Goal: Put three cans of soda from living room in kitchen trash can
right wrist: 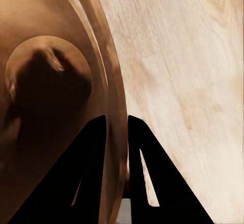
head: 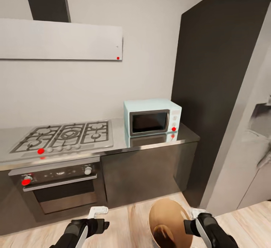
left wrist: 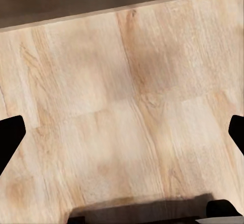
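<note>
Head view puts us in the kitchen, facing the microwave point(head: 152, 118) and hob point(head: 64, 135). Our right gripper point(right wrist: 116, 132) pinches the rim of the tash can point(right wrist: 46, 81), which sits low between our arms above the wood floor point(left wrist: 127, 107). A dark shape lies inside, perhaps shadow. Our left gripper point(head: 98, 211) hangs spread wide, empty.

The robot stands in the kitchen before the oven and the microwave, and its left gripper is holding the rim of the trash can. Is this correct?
One detail is wrong: the right gripper, not the left, holds the trash can. The right wrist view shows its fingers on either side of the rim. The left gripper is open over bare wood floor. The oven and microwave are in front of the robot, as you say.
</note>
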You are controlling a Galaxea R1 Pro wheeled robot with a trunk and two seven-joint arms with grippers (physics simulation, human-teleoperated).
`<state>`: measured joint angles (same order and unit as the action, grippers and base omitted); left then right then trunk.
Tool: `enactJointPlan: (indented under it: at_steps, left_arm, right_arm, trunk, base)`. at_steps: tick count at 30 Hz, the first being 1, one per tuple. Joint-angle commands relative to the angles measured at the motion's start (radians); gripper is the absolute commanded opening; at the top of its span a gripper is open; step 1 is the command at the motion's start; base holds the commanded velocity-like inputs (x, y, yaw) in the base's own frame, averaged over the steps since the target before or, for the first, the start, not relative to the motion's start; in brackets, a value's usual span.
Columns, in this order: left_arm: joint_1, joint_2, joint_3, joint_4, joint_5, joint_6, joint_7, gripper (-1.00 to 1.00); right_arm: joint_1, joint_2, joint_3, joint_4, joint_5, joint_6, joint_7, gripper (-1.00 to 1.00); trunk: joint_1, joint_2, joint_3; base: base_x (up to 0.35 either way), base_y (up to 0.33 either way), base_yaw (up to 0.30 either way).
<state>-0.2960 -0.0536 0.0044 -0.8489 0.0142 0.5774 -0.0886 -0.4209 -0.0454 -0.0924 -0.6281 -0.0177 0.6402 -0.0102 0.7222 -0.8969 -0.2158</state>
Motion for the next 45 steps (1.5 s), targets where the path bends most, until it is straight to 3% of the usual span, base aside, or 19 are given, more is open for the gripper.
enactJointPlan:
  at_steps: [1, 3, 8, 16, 45]
  left_arm:
    - [0.0, 0.0, 0.0, 0.0, 0.0, 0.0, 0.0, 1.0]
    - [0.0, 0.0, -0.001, 0.0, 0.0, 0.001, -0.001, 1.0]
    - [0.0, 0.0, -0.001, 0.001, -0.001, 0.001, -0.001, 1.0]
    - [0.0, 0.0, -0.003, 0.002, -0.003, 0.002, -0.001, 1.0]
    - [0.0, -0.002, -0.003, 0.057, 0.002, -0.007, 0.002, 1.0]
  right_arm:
    - [0.001, -0.003, -0.015, -0.001, -0.022, -0.003, 0.024, -1.0]
    - [0.003, -0.023, -0.045, -0.001, -0.021, -0.005, 0.083, -1.0]
    - [0.005, -0.067, -0.07, 0.002, -0.02, -0.007, 0.172, -1.0]
    - [0.02, -0.113, -0.08, 0.041, -0.022, -0.014, 0.208, -1.0]
    - [0.022, -0.122, -0.081, 0.048, -0.022, -0.015, 0.211, -1.0]
  trunk:
    - [0.0, 0.0, 0.0]
    - [0.0, 0.0, 0.0]
    - [0.0, 0.0, 0.0]
    - [0.0, 0.0, -0.003]
    - [0.0, 0.0, -0.004]
  base:
    - [0.0, 0.0, -0.283]
    - [0.0, 0.0, -0.277]
    - [0.0, 0.0, -0.261]
    - [0.0, 0.0, -0.249]
    - [0.0, 0.0, -0.223]
